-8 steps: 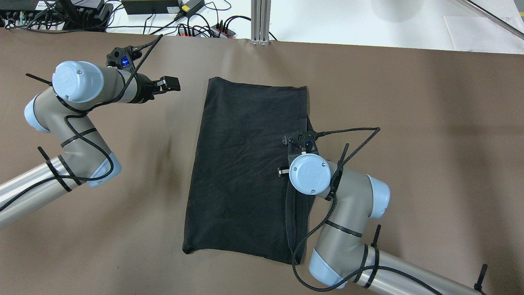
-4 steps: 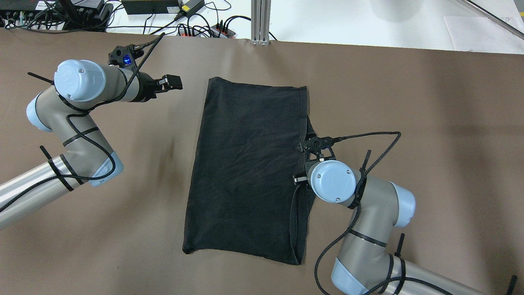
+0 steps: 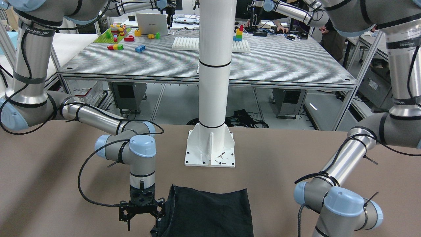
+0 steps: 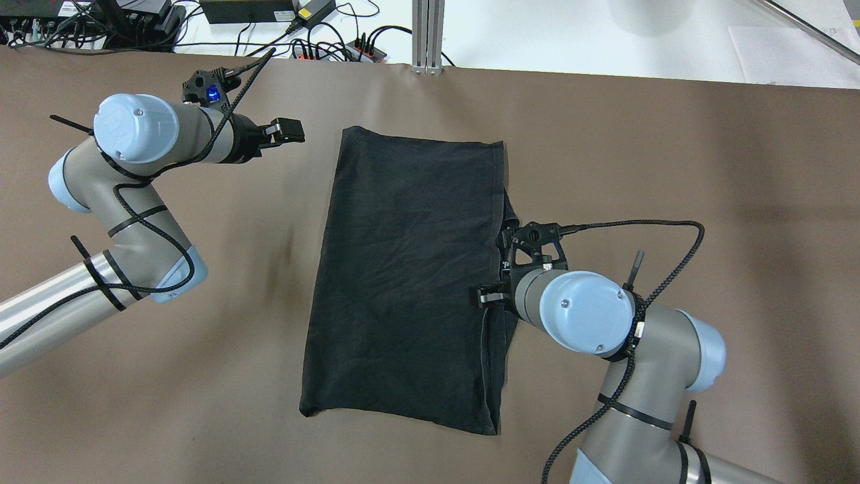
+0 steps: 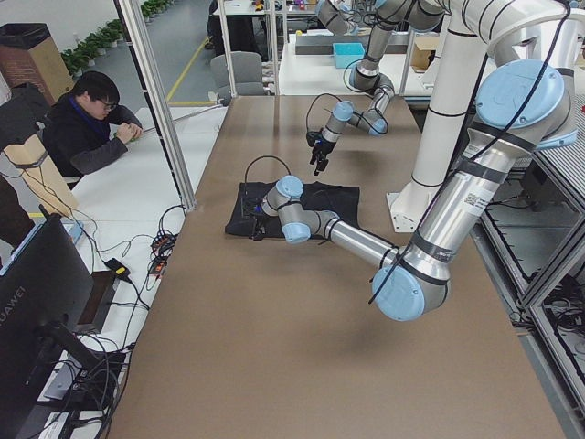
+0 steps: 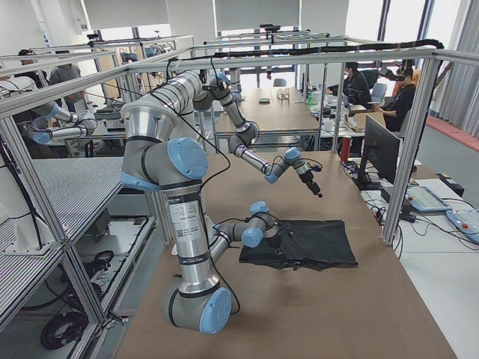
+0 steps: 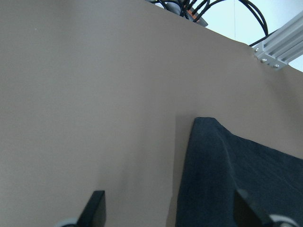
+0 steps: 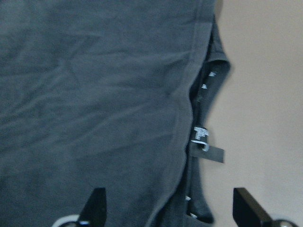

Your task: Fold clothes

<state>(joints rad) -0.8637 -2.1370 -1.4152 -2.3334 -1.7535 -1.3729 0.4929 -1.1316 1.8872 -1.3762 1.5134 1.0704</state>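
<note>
Overhead exterior: black clothes (image 4: 403, 269) flat mid-frame on tabletop (image 4: 672, 168); right hand (image 8: 168, 210) wide open, empty, over right hem; left hand (image 4: 290, 131) upper left, wide open, empty.

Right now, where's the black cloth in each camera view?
Front-facing: black cloth at bottom centre.
Overhead: centre.
Exterior left: just above centre.
Exterior right: below centre, slightly right.
Left wrist: lower right.
Right wrist: fills the left and middle.
Shared landmark: brown table covering beneath it.
</note>
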